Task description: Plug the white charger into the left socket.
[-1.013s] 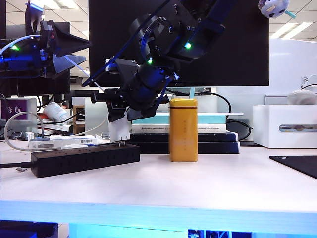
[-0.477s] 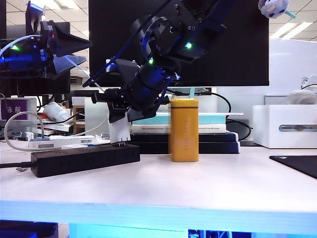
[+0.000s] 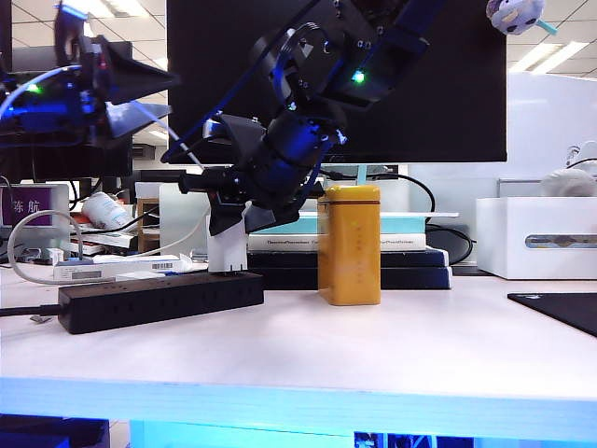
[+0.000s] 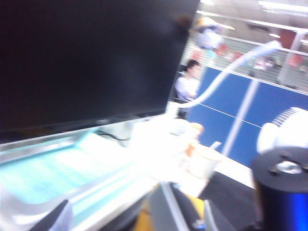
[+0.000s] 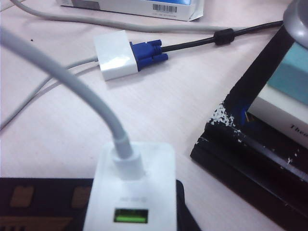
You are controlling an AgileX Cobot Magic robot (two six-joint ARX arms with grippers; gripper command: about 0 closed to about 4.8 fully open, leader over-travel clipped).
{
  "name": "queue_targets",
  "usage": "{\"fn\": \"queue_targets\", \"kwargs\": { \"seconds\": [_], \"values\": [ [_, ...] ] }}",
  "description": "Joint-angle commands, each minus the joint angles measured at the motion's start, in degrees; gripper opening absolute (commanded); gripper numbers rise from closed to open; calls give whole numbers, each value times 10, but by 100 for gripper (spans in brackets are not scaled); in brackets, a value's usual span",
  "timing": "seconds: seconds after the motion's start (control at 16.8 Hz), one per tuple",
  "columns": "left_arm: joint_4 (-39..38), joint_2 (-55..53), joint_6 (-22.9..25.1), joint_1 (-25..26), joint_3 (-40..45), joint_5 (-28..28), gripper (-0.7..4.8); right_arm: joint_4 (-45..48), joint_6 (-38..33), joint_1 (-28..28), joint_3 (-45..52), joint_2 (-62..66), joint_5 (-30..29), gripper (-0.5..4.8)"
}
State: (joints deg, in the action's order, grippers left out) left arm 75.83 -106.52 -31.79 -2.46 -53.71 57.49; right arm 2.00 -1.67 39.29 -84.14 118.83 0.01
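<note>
Right end effector (image 3: pixel 227 224) angled down, gripping white charger (image 3: pixel 227 250) over power strip (image 3: pixel 159 299).

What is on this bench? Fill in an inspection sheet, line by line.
Surface: pale table, lit blue along its front edge.
Job's things: white charger upright on the black power strip's right end, prongs hidden.
Clutter: yellow tin, stacked books, white box.
Grippers: right gripper shut on the charger's top; left gripper raised at far left, jaws apart.
Cables: thin white cable rising from the charger; black cord leaving the strip.
Surroundings: dark monitor behind.
</note>
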Motion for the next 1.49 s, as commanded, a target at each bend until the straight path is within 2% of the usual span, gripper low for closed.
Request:
{"fn": "queue_targets", "kwargs": {
  "seconds": [0.06, 0.12, 0.18, 0.24, 0.83, 0.95, 1.01, 1.07, 1.13, 1.49],
  "values": [
    [10, 5, -2, -6, -2, 4, 358, -106, 2, 0, 12, 14, -4, 163],
    [10, 5, -2, -6, -2, 4, 358, -105, 2, 0, 12, 14, -12, 245],
    [10, 5, -2, -6, -2, 5, 358, -105, 2, 0, 12, 14, -12, 385],
    [10, 5, -2, -6, -2, 5, 358, -103, 2, 0, 12, 13, -12, 398],
    [9, 5, -2, -6, -2, 13, 358, -82, 30, 0, 11, -74, 5, 398],
    [9, 5, -2, -6, -2, 13, 358, -73, 30, 0, 11, -96, 4, 214],
    [9, 5, -2, -6, -2, 13, 358, -64, 30, 0, 11, -99, 2, 150],
    [9, 5, -3, -6, -2, 13, 358, -48, 31, 0, 11, -101, 0, 50],
    [9, 5, -5, -7, -2, 15, 358, -29, 34, 0, 11, -99, -3, -6],
    [9, 5, -6, -6, -2, 18, 358, 11, 34, -1, 11, -62, -31, -6]
  ]
}}
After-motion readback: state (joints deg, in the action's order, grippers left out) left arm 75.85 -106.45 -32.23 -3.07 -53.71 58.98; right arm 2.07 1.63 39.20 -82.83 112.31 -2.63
